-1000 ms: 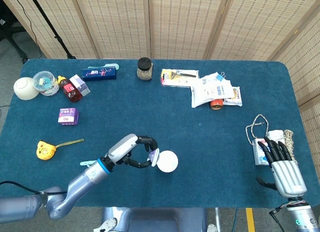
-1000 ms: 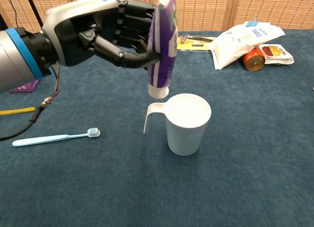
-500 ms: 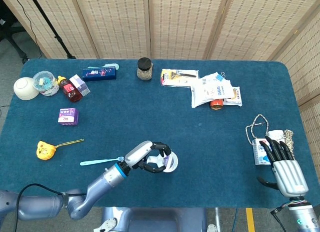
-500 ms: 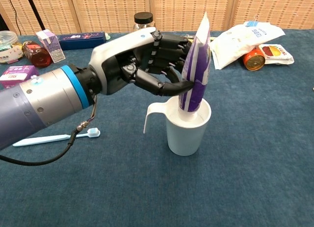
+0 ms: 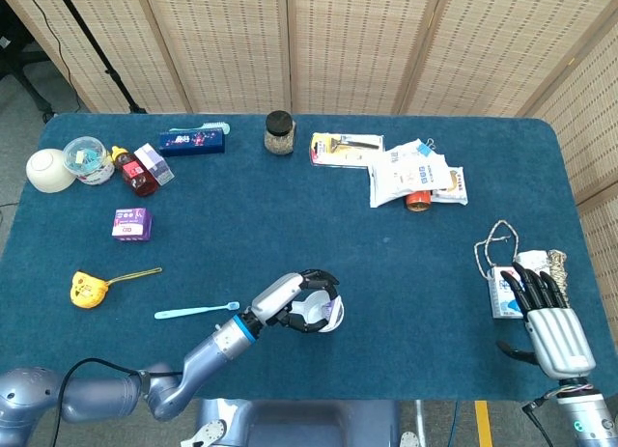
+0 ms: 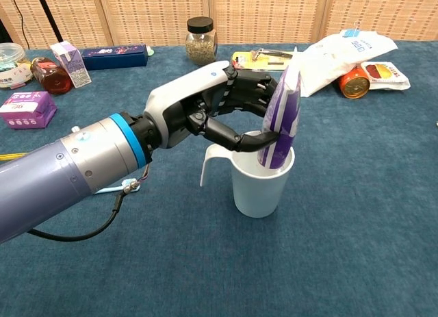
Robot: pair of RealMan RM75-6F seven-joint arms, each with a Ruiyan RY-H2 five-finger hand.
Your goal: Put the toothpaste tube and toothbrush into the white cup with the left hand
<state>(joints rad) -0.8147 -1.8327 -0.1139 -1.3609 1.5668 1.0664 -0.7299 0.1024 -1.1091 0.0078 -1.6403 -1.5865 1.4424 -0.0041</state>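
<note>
Standing near-upright in white cup (image 6: 259, 187), toothpaste tube (image 6: 283, 122), crimped end up

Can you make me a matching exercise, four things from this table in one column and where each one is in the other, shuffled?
Things:
1. toothpaste tube
2. toothbrush
3. glass jar
4. right hand

Places:
A. lying flat on the cloth
B. table's far edge
C. standing in the white cup, gripped by the left hand
D. beside a small carton

Pairs: 1-C, 2-A, 3-B, 4-D
</note>
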